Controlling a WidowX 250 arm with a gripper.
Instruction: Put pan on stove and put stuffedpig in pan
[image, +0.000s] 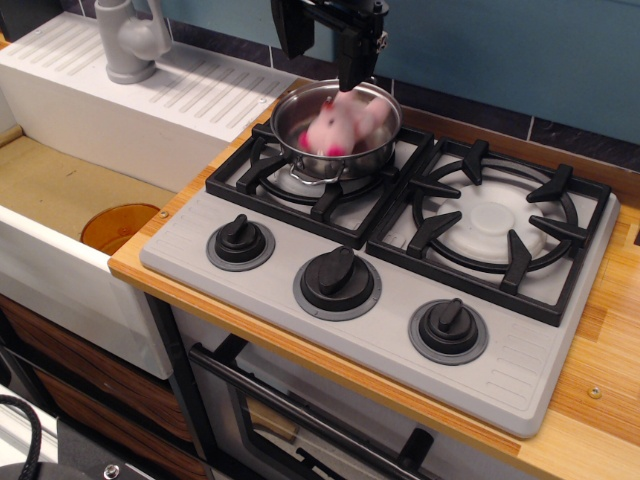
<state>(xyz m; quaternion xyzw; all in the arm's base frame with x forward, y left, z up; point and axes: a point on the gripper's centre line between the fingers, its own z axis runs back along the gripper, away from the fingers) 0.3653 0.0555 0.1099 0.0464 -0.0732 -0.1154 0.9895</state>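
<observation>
The shiny steel pan (372, 150) stands on the left rear grate of the grey stove (200, 255). The pink stuffedpig (332, 128) is a motion-blurred shape inside the pan, below the rim line, apart from the gripper. My black gripper (322, 48) hangs right above the pan's back rim with its fingers spread and nothing between them. Its upper part is cut off by the top of the frame.
The right burner with its black grate (495, 222) is bare. Three black knobs (337, 280) line the stove's front. A white sink (60, 200) with a grey faucet (128, 40) and an orange drain lies to the left. The wooden counter (600, 400) edges the stove.
</observation>
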